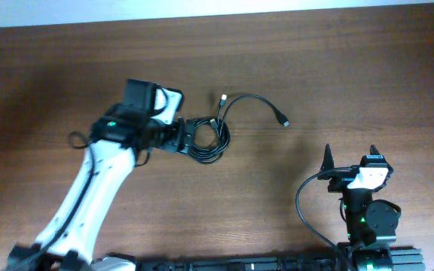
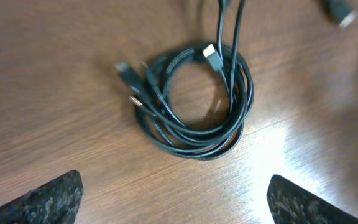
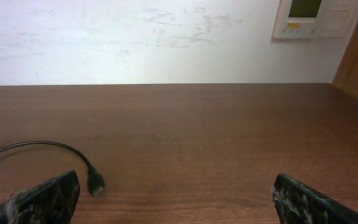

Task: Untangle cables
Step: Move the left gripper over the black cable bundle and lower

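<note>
The cables (image 1: 211, 139) lie as a tangled black coil on the wooden table, with one strand arcing right to a plug (image 1: 284, 122) and a silvery tip (image 1: 224, 98) above. In the left wrist view the coil (image 2: 194, 102) shows several plugs at its left and top. My left gripper (image 1: 189, 135) is open, hovering at the coil's left edge; its fingertips (image 2: 176, 199) frame bare wood below the coil. My right gripper (image 1: 350, 159) is open and empty at the lower right, far from the coil. The right wrist view shows the loose plug (image 3: 96, 183) just inside its left finger.
The table's far edge meets a white wall (image 3: 166, 37) with a wall panel (image 3: 309, 17). A thick black arm wire (image 1: 304, 207) loops beside the right arm's base.
</note>
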